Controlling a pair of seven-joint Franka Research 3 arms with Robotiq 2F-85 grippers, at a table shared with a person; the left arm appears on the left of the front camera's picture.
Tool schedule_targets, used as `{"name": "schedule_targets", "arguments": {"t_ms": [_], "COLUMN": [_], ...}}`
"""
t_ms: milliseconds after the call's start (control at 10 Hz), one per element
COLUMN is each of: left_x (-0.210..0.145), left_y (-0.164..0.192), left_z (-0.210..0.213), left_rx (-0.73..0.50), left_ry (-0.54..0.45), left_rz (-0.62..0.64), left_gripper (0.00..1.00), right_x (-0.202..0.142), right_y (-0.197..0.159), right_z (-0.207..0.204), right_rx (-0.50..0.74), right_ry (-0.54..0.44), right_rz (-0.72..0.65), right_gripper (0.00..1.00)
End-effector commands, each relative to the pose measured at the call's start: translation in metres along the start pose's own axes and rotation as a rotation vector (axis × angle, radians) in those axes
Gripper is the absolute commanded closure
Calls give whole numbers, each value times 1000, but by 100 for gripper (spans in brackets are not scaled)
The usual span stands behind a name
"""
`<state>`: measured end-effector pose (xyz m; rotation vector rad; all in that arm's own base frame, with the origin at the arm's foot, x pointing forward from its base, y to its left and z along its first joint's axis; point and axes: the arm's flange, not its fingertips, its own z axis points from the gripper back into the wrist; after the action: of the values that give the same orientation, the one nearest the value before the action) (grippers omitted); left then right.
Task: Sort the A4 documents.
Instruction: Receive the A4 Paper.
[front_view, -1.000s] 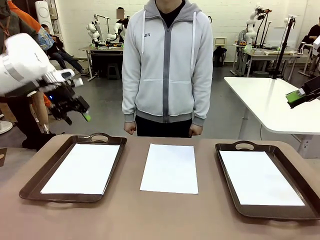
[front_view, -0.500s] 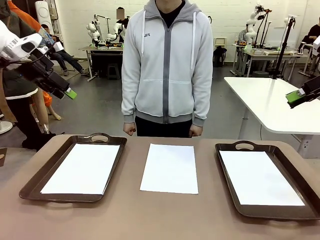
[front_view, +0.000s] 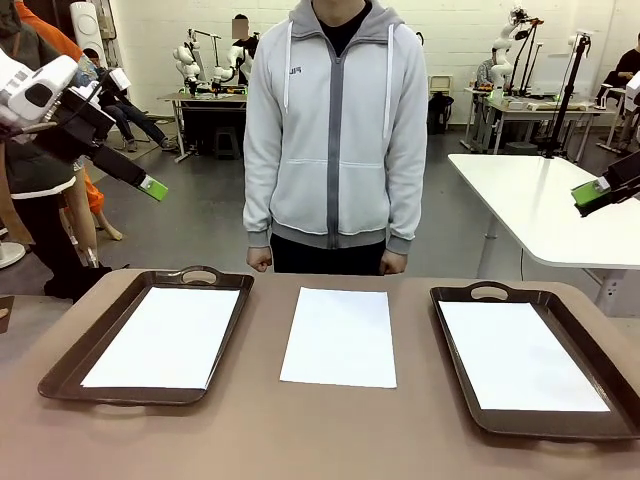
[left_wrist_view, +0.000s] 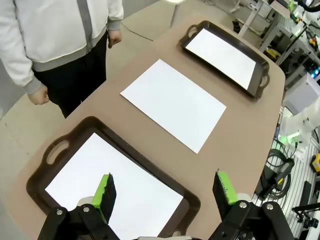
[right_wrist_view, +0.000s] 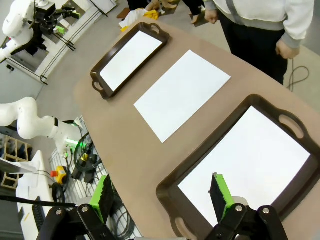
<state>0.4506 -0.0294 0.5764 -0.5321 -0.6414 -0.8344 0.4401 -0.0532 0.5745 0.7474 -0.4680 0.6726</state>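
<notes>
Note that the left gripper (left_wrist_view: 165, 192), jaws wide and empty, has lifted off the left dark brown tray (front_view: 70, 362); one plain white A4 sheet (front_view: 340, 336) remains unsorted.

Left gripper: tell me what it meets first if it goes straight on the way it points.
Probably the table or the edge of the middle sheet, just right of the left tray: the open left gripper hangs high, aimed slantwise past that tray toward the middle of the table. Depth is unclear.
</notes>
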Motion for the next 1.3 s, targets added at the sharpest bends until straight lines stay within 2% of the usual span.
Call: {"name": "schedule_targets", "arguments": {"t_ms": [0,400,500,600,1200], "left_x": [-3,-7,-6,-5,-5], "left_y": [0,0,2,5,5], "left_z": [-9,-5,-6,-2,-2], "left_rx": [28,16,22,18,18], "left_ry": [-47,-58,-101,-24,-24], "left_rz": [72,101,197,78,78], "left_gripper": [0,0,0,0,0], "right_x": [0,0,0,0,0], "right_y": [0,0,0,0,0], "right_z": [-1,-1,-1,-1,-1], "right_rx": [6,6,6,6,6], "right_ry": [-3,-3,-3,-3,-3], "right_rz": [3,3,3,3,3], "right_gripper": [0,0,0,0,0]}}
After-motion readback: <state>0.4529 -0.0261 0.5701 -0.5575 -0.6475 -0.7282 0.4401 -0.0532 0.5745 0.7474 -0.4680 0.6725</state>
